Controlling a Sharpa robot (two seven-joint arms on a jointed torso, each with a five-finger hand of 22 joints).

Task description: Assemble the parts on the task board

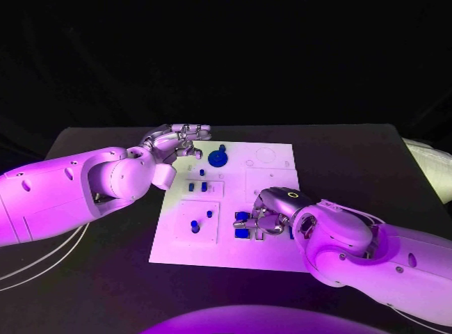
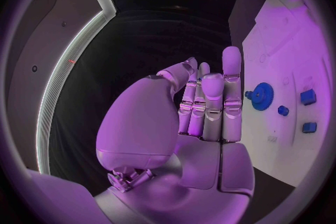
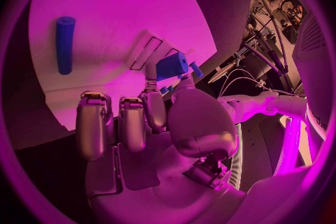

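Observation:
The white task board (image 1: 186, 243) lies mid-table. My right hand (image 1: 273, 211) rests over its near right part and pinches a small blue block (image 3: 171, 65) between thumb and a finger, well above the board (image 3: 119, 5). More blue blocks (image 1: 244, 234) sit below that hand. A blue peg (image 3: 64, 45) is farther off on the board. My left hand (image 1: 176, 142) hovers at the board's far left corner with fingers (image 2: 210, 101) straight and nothing in it. A blue gear (image 1: 218, 158) (image 2: 262, 95) sits just beyond its fingertips.
Small blue pieces (image 1: 199, 186) stand in slots left of the board's middle, seen also as blocks (image 2: 308, 97) past the gear. Another blue peg (image 1: 195, 226) stands in the near left plate. Black table (image 1: 96, 278) surrounds the board.

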